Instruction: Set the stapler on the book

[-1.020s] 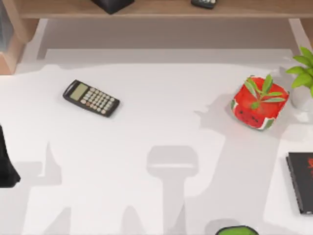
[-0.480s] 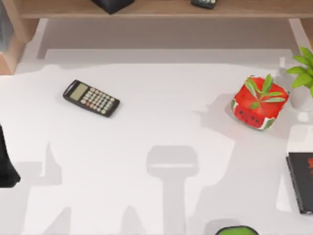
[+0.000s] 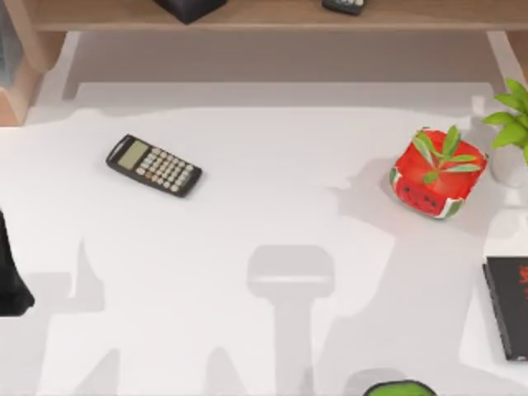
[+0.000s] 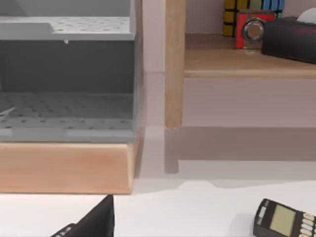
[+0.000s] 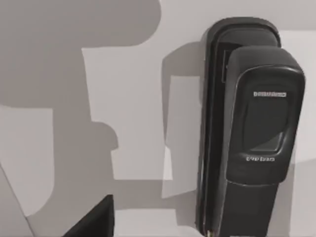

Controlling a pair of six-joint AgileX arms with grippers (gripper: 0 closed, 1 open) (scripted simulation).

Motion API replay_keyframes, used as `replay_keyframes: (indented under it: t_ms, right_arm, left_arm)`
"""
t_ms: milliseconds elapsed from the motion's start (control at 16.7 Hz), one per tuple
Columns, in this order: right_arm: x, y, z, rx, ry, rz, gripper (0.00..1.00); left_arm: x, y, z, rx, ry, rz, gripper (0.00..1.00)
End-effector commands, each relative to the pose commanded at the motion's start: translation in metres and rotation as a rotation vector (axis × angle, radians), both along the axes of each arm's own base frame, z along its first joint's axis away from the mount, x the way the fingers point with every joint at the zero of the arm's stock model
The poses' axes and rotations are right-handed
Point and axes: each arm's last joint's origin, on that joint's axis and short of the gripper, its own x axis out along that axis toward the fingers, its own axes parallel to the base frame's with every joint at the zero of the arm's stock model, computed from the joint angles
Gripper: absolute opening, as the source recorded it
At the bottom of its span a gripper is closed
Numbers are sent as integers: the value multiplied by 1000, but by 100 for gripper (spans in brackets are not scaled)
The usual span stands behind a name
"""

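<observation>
White tabletop [image 3: 264,214] with a wooden shelf [image 3: 272,15] along its far edge. Toward the left edge, a black calculator [image 3: 154,165] with pale keys, lying askew. Near the right edge, a red watermelon-patterned pot [image 3: 431,186] with a green sprig, and just beyond it, at the very edge, a second leafy plant [image 3: 513,124]. Nearer the near right corner, flat against the right edge, the book [image 3: 510,307], black with red lettering. At the near edge, part of a green rounded thing [image 3: 400,388]. Left arm [image 3: 10,272] parked at the left edge; left gripper [image 4: 91,222] low over the table facing the shelf, wide or narrow impossible to tell. Right gripper [image 5: 94,219] hanging over the black stapler [image 5: 249,133], which lies flat on the white surface, apart from the book. Width of that pincer likewise impossible to tell; nothing seen held.
</observation>
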Motion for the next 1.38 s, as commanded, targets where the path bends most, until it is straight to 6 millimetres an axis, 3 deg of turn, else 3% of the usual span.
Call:
replay_keyframes:
  t_ms: [540, 780, 1380]
  right_arm:
    - [9, 0, -42, -2, -2, -1, 100]
    - [10, 0, -44, -1, -1, 0, 100]
    - [10, 0, -44, -1, -1, 0, 25]
  left_arm:
    - [0, 0, 0, 0, 0, 0, 100]
    - [0, 0, 0, 0, 0, 0, 100]
    - [0, 0, 0, 0, 0, 0, 100]
